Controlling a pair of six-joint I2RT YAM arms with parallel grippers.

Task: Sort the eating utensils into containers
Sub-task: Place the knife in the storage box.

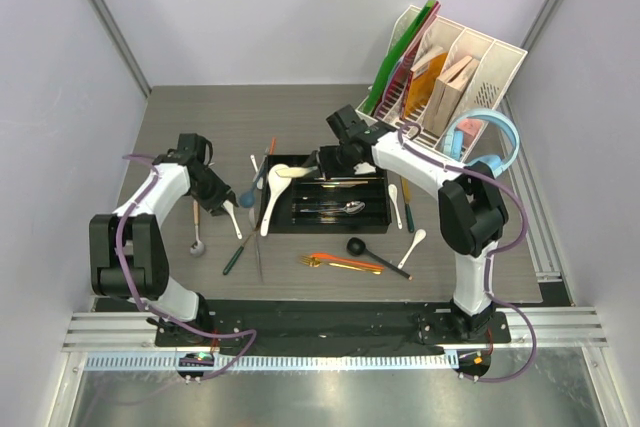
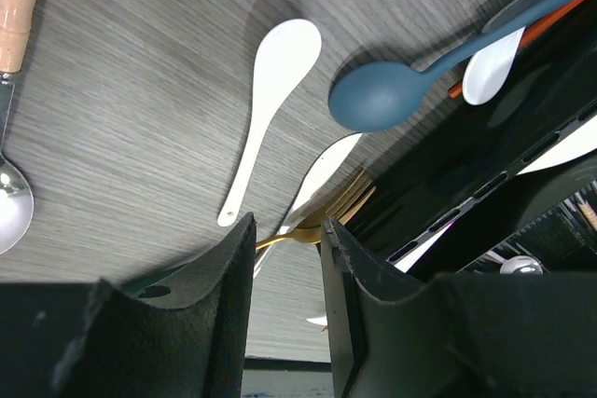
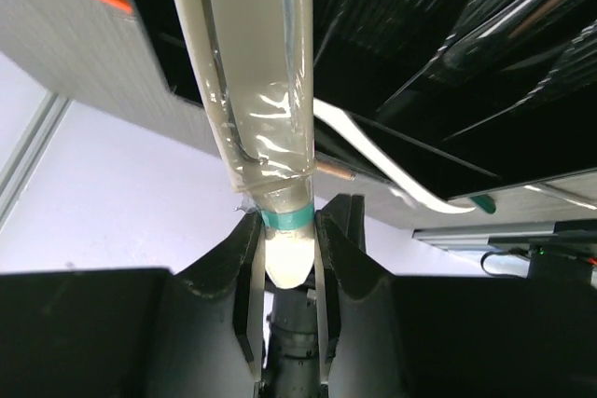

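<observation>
Your left pincer (image 2: 287,226) hangs with jaws parted and empty over the tabletop (image 2: 140,118), a white spoon (image 2: 270,100) and a blue spoon (image 2: 382,95) lying just beyond it. Farther off, your right pincer (image 3: 285,226) clamps a wrapped spoon (image 3: 252,72) by its end above the tray (image 1: 330,231), where steel cutlery (image 1: 340,209) lies.

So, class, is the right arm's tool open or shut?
Shut: the right tool clamps a plastic-wrapped cream utensil, its fingers pressing both sides of the handle.
</observation>
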